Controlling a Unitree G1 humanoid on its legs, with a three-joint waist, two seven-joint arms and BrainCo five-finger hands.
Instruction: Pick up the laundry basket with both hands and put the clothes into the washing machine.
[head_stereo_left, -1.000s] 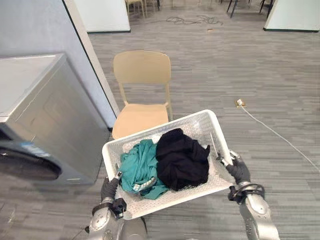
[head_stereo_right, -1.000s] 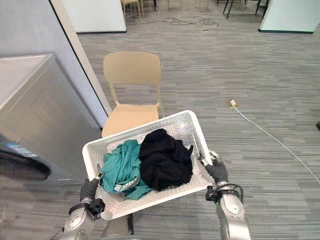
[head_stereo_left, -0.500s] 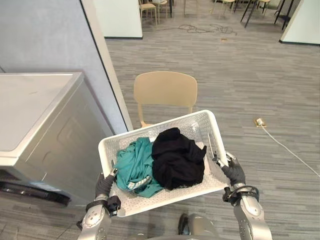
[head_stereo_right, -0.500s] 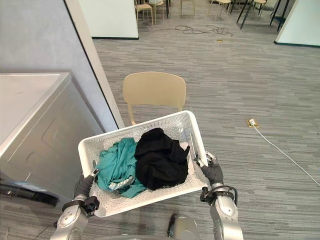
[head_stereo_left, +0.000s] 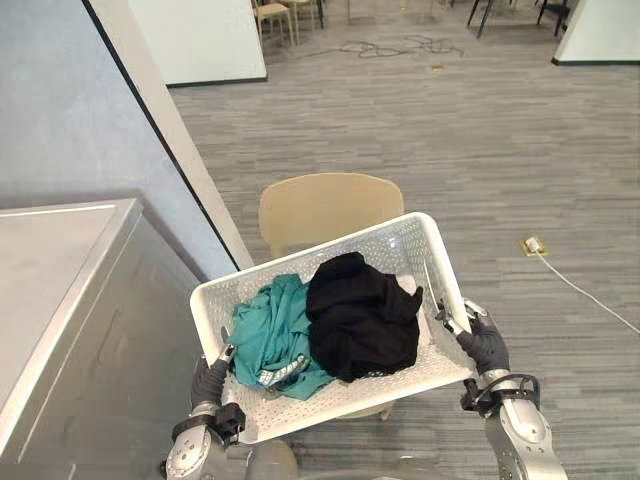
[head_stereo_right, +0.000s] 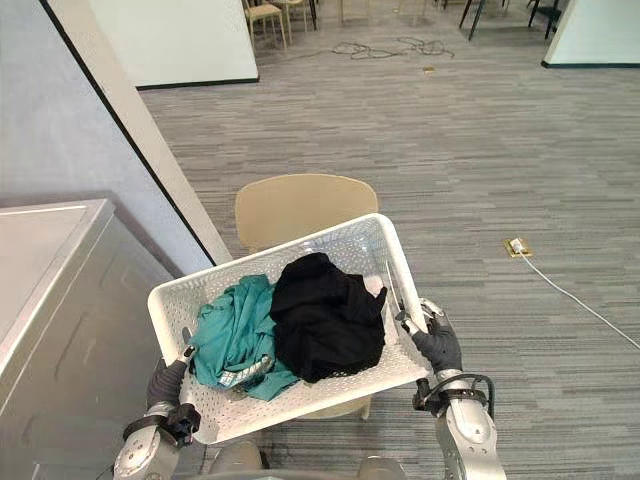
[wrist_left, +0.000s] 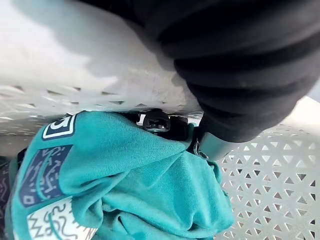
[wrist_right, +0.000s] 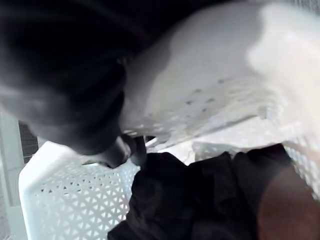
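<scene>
The robot is holding a white perforated laundry basket (head_stereo_left: 300, 405) up off the floor with both hands, one at each short end. The left hand (head_stereo_left: 208, 382) is grasping the end nearer the washing machine, with its fingers hooked over the rim; the left wrist view shows a dark fingertip curled inside the basket wall, touching the clothes. The right hand (head_stereo_left: 485, 345) is grasping the opposite end in the same way, with its fingers curled over the rim and a dark tip showing inside in the right wrist view.

Two pieces of clothing are lying inside the basket, touching each other. A crumpled teal garment (head_stereo_left: 270, 335) with a printed patch is sitting toward the left hand's end. A bundled black garment (head_stereo_left: 362, 320) is filling the middle and the right hand's end, and lying below the rim.

A silver-grey washing machine (head_stereo_left: 70, 330) is standing to the robot's left, just beside the basket, with its flat top and one side panel in view. Its door is not in view. A beige chair (head_stereo_left: 320, 205) is standing directly behind the basket, its backrest rising above the far rim and its seat hidden under the basket. A grey-blue partition wall (head_stereo_left: 60, 110) with a pale edge is running behind the washing machine. A white cable (head_stereo_left: 585, 290) is lying on the grey plank floor (head_stereo_left: 420, 130), well apart to the right.
</scene>
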